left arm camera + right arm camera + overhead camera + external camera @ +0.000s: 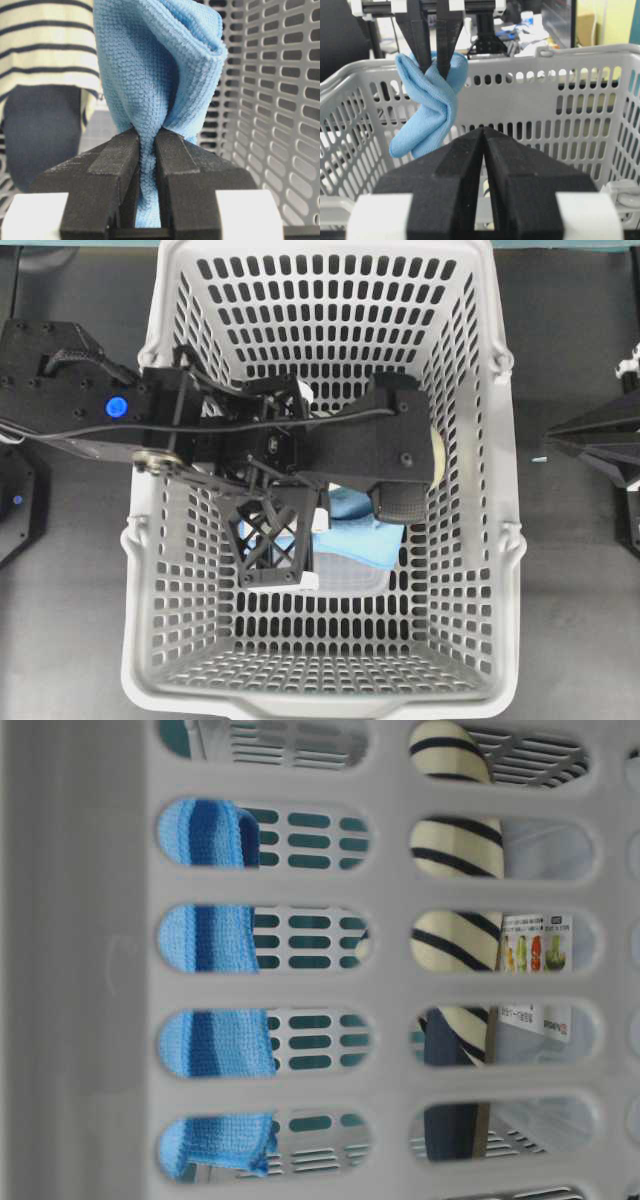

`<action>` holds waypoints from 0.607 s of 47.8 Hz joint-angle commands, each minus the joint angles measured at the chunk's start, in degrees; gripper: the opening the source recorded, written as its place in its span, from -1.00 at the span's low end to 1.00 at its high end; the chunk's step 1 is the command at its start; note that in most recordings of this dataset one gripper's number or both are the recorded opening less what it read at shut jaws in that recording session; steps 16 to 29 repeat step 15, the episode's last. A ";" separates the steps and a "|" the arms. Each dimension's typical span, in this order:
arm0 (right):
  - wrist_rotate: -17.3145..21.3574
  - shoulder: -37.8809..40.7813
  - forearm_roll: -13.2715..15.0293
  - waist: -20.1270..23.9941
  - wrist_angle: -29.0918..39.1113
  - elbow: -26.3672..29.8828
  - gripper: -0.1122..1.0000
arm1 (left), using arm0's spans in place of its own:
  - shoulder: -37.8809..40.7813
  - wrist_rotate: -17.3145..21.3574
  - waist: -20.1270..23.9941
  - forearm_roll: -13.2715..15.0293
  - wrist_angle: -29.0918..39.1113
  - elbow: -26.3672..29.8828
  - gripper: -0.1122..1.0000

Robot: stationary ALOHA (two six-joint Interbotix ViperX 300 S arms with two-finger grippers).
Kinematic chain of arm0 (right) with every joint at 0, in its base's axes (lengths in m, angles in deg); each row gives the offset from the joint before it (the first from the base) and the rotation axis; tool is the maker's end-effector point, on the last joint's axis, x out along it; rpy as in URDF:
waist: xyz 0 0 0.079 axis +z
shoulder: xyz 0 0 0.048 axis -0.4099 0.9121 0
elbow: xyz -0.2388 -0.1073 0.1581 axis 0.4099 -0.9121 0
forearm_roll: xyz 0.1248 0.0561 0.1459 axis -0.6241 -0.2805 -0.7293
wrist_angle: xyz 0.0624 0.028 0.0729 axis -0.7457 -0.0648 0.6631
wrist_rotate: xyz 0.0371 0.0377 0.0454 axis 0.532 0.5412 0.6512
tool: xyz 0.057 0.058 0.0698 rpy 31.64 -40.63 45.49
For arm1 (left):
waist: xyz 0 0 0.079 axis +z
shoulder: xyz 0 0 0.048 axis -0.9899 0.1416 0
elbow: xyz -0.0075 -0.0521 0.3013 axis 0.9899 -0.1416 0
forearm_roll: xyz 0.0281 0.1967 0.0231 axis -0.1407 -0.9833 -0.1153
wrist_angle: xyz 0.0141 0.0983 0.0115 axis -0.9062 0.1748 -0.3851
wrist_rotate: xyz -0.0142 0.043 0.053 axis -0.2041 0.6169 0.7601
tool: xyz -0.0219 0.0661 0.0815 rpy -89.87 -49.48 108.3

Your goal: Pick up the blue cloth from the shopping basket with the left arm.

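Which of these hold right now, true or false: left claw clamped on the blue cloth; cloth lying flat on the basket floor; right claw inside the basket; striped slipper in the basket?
1. The left claw is shut on the blue cloth. True.
2. The cloth lies flat on the shopping basket floor. False: it hangs from the claw.
3. The right claw is inside the basket. False: it sits outside, shut and empty.
4. A striped slipper is in the basket. True.

Cream-and-navy striped slipper [452,860], possibly a clear labelled packet [535,945], dark table [575,570]
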 commanded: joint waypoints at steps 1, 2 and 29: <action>0.09 0.09 -0.18 0.00 -0.62 0.26 -0.80 | -1.23 -0.09 -0.18 -0.26 -0.09 1.41 -0.68; 0.09 0.09 -0.18 0.00 -0.62 0.18 -0.80 | -1.23 -0.09 -0.18 -0.18 -0.09 1.41 -0.68; -0.09 0.09 -0.18 0.00 -0.62 0.09 -0.80 | -1.14 -0.09 -0.09 -0.18 -0.09 1.41 -0.68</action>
